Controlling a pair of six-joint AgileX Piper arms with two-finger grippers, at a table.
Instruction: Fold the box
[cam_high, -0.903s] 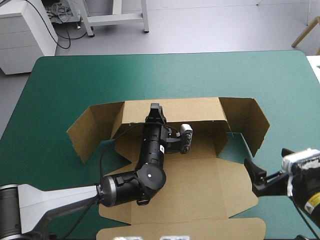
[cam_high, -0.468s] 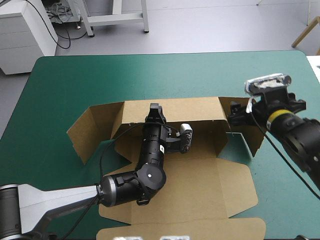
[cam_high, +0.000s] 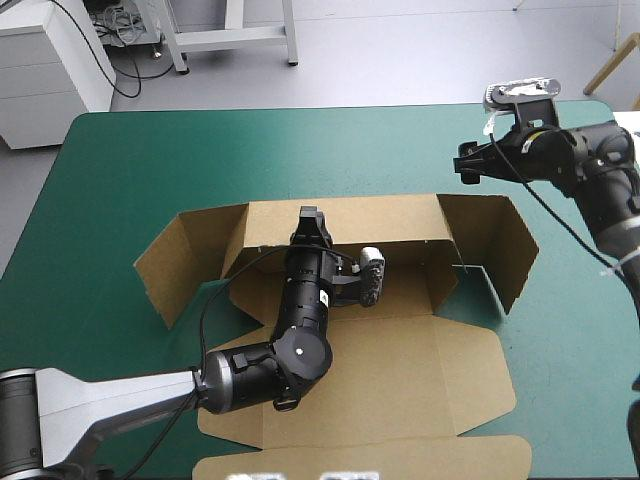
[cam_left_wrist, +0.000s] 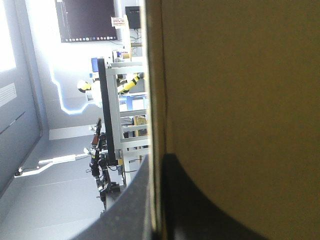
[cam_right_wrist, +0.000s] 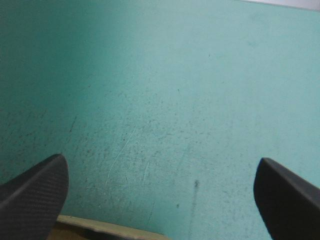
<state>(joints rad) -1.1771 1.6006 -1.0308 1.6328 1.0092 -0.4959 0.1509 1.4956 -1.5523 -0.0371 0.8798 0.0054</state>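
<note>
Brown box (cam_high: 400, 370) at the middle of the teal-green worktop (cam_high: 150, 160), far wall upright, side flaps angled up at both ends, lid flat toward the near edge. On the far wall's top edge, left end effector (cam_high: 311, 220) clamped nearly closed, board pinched between its black fingers (cam_left_wrist: 130, 215). Beyond the box's far right corner, over bare cover, right end effector (cam_high: 467, 163) raised, spread wide and holding nothing.

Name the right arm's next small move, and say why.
Probably bring the right gripper down toward the right flap of the box, to fold it inward. Its jaws are open over bare teal-green cover beyond the flap, touching nothing, while the left gripper is shut on the rear wall.
</note>
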